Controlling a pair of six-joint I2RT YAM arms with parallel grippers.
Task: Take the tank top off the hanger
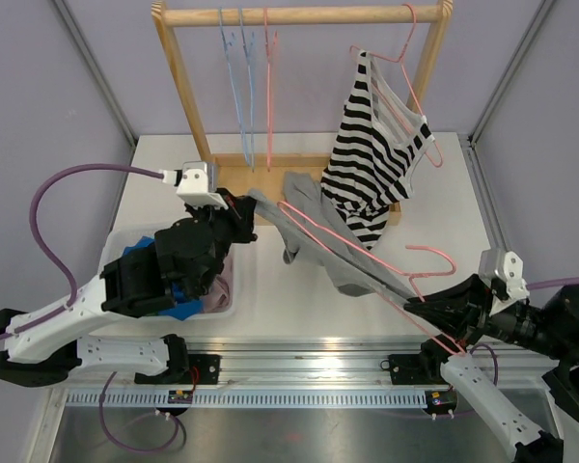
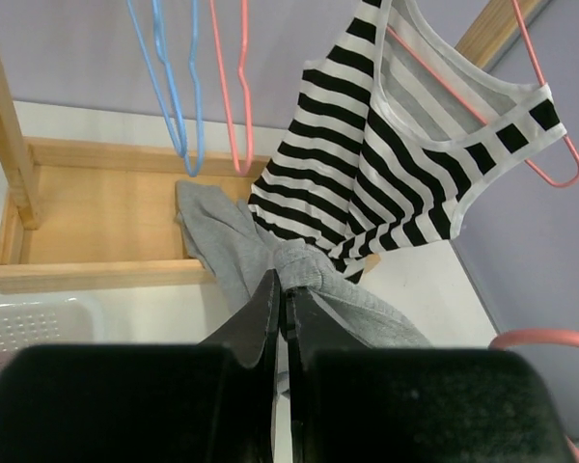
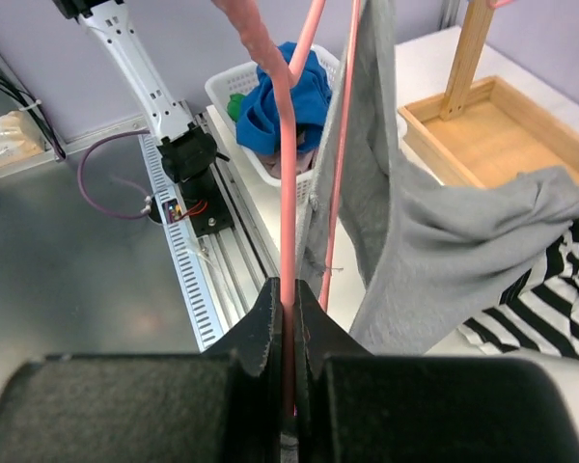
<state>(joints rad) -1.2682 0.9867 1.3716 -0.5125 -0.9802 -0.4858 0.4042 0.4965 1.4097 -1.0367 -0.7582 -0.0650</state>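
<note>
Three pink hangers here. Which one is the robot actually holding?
The pink hanger carrying the grey tank top, clamped in the right gripper; the other two hang on the wooden rail, one bare, one holding a striped top.

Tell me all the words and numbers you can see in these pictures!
None can be read.
The grey top, striped top, pink hanger and white basket bear no print.
The little circuit board may have markings, but they are too small to read.
</note>
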